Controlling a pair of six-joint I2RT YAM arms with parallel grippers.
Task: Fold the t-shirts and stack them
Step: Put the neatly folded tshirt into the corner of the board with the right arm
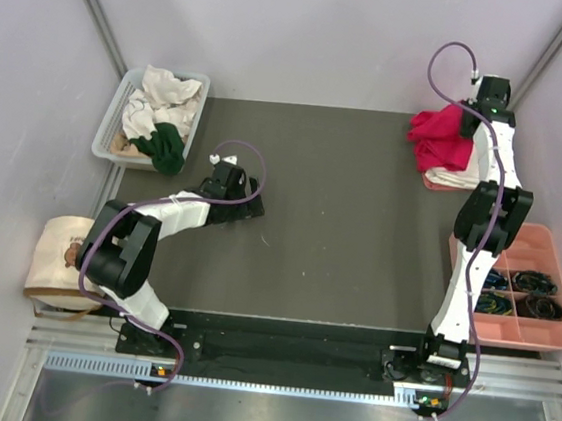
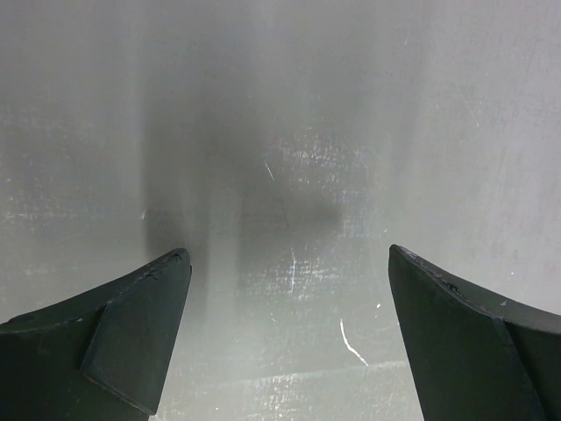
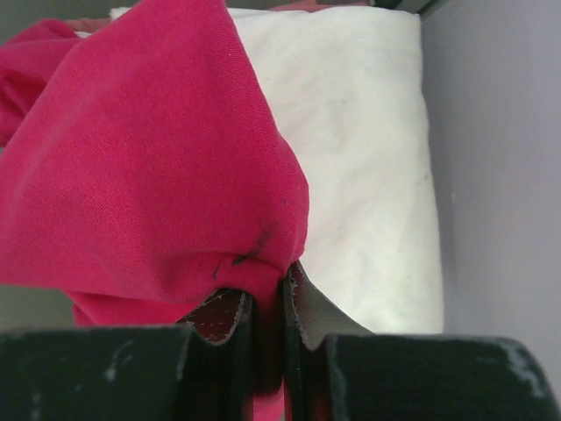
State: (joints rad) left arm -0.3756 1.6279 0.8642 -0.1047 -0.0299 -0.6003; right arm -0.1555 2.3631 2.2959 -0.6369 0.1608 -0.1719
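Right gripper [image 3: 267, 294] is clenched on a bunched fold of the crimson t-shirt [image 3: 149, 158], cloth pinched between the jaws at bottom centre of the right wrist view. Under it lies a cream-white t-shirt [image 3: 351, 132], flat and folded. Top view puts both at the upper right of the frame, at the far right corner of the surface [image 1: 342, 207], with the red one heaped loose on the stack, not folded. Left gripper [image 2: 287, 256] is released, jaws wide apart, holding nothing, low over bare surface left of centre. Progress, my read: early. At least one shirt is folded in the stack, the red one is in hand but crumpled, and the bin [image 1: 110, 117] at upper left holds more crumpled shirts, cream-white cloth [image 1: 168, 93] and a dark green t-shirt [image 1: 164, 148] among them. No brand, label or writing readable in any view.
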